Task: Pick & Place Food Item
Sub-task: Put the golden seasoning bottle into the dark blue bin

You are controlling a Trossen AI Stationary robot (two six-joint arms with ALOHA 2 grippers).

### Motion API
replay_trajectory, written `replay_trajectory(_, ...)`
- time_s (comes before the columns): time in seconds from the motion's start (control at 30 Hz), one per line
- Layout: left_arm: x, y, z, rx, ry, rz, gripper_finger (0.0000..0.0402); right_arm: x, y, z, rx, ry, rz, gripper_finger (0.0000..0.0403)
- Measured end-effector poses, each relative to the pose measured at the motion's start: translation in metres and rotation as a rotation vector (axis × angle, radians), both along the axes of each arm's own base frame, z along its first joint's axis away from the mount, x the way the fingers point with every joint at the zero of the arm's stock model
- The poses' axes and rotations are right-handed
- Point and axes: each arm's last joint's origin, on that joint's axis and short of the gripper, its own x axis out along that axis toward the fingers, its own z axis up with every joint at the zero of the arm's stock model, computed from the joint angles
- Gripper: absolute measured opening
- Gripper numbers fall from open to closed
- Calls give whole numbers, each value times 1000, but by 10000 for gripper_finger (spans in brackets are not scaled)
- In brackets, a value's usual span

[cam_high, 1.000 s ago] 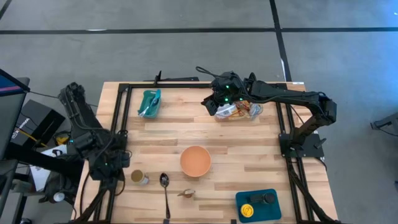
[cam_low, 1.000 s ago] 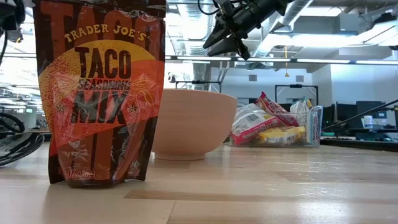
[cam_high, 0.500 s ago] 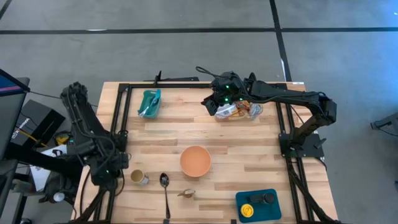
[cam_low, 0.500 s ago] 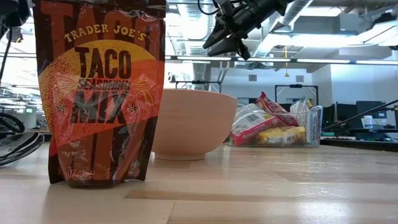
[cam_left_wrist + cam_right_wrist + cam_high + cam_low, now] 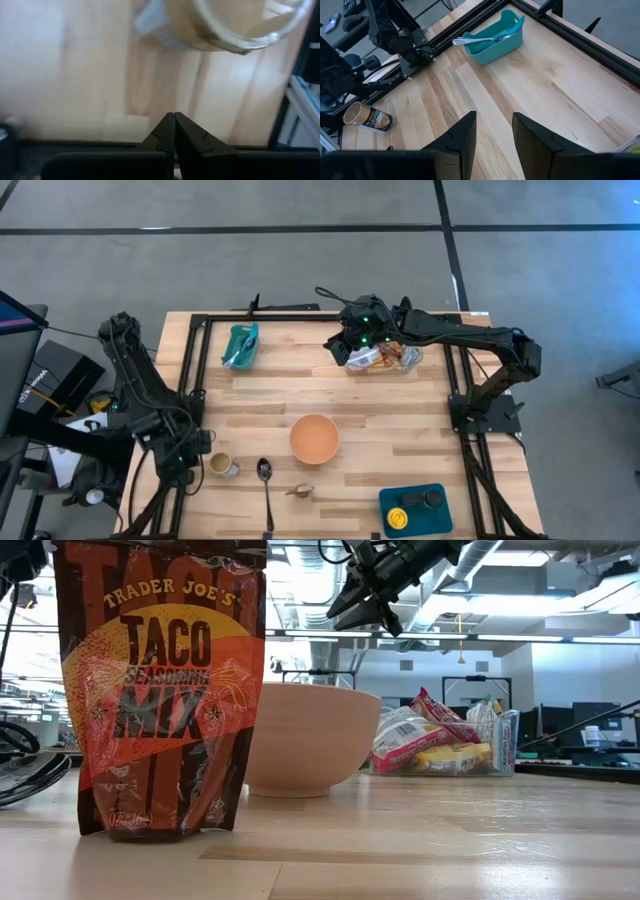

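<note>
Left arm was the only thing that moved over the last second. In the high view the left gripper (image 5: pixel 195 463) had moved mostly down toward the table top and ended just beside the paper cup (image 5: pixel 222 465), which stood upright at about 9 o'clock from the orange bowl (image 5: pixel 314 438). Its fingers were pressed together with nothing between them, and its wrist view showed the cup's rim close ahead, not touching.

Right gripper (image 5: pixel 352 350) hadn't budged. It hung over the clear bin (image 5: pixel 385 357) of snack packets (image 5: pixel 425 735) at roughly 1 o'clock from the bowl. Fingers stood apart and empty (right wrist view showed only bare wood between them). In the low view it sat well above the bin, no contact.

So the food was not picked yet: packets were all in the bin and the bowl looked empty from above. A taco seasoning packet (image 5: pixel 160 690) stood upright right in front of the low camera, untouched.

My read: the left-arm shift looked like the approach for grabbing the cup, though the closed fingers still had to open. The right arm was the one placed for the packets; it needed to descend into the bin, then close on a packet. Where the packet should go was probably the bowl, but that's a guess.
</note>
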Motion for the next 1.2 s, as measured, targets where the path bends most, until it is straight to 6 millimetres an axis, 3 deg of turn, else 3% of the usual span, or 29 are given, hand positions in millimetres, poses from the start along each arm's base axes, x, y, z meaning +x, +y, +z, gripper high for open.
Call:
replay_trajectory(0.3, 2, -5, -9, -27, -86, -169, 0, 0, 0, 0, 0, 0, 0, 120)
replay_trajectory(1.2, 31, 8, -17, 44, -328, 98, 0, 0, 0, 0, 1, 0, 0, 120)
